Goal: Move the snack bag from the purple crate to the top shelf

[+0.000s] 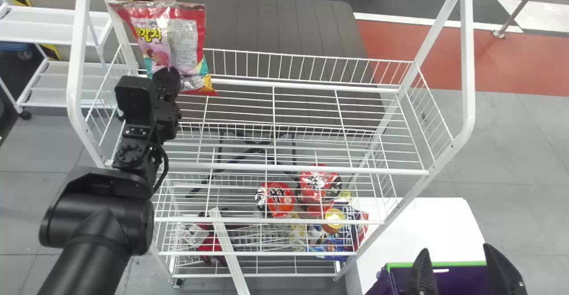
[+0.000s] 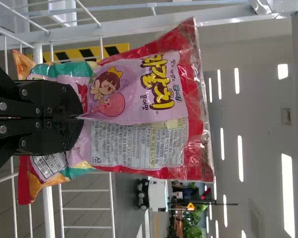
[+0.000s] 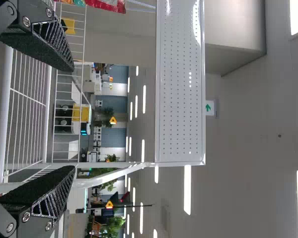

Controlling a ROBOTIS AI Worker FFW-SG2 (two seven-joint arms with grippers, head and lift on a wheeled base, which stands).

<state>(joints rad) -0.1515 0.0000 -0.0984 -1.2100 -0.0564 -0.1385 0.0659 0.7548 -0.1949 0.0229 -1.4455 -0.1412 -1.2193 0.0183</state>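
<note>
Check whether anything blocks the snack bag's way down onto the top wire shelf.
Nothing visible does. The snack bag, held by the left gripper, is over the left end of the top wire shelf, nearer than its back rail.

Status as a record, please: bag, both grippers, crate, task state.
bag: snack bag, roughly upright over the top shelf's left end; shelf contact cannot tell
left_gripper: left gripper, closed on the bag's lower part
right_gripper: right gripper, fingers apart, by the crate
crate: purple crate, green rim, lower right in head view
task_state: not yet released
</note>
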